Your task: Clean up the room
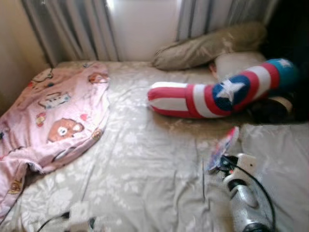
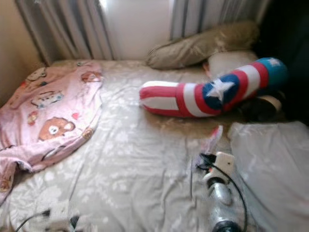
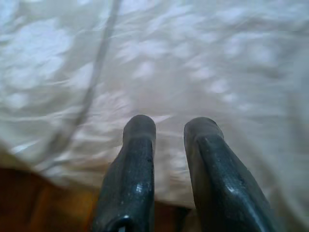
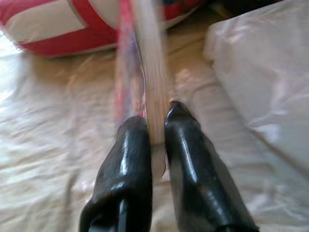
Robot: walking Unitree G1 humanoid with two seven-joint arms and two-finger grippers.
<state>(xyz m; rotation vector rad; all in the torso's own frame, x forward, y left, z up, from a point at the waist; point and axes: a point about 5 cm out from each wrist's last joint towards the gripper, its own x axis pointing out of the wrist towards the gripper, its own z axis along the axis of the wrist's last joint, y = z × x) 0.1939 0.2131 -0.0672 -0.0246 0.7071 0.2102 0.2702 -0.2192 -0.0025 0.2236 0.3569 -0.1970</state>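
right pincer [image 4: 155, 123] around flat book [image 4: 145, 58]

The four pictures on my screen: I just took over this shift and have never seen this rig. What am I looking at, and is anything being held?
It is a walking humanoid with two arms, each ending in a black two-fingered pincer. The two wide pictures come from its head camera, looking down on a bed with a pale patterned sheet. On it lie a pink bear-print blanket, a star-and-stripes bolster and pillows near the curtains. The two close pictures come from the wrists. The right pincer is shut on a thin flat colourful book. The left pincer hovers open above the sheet.
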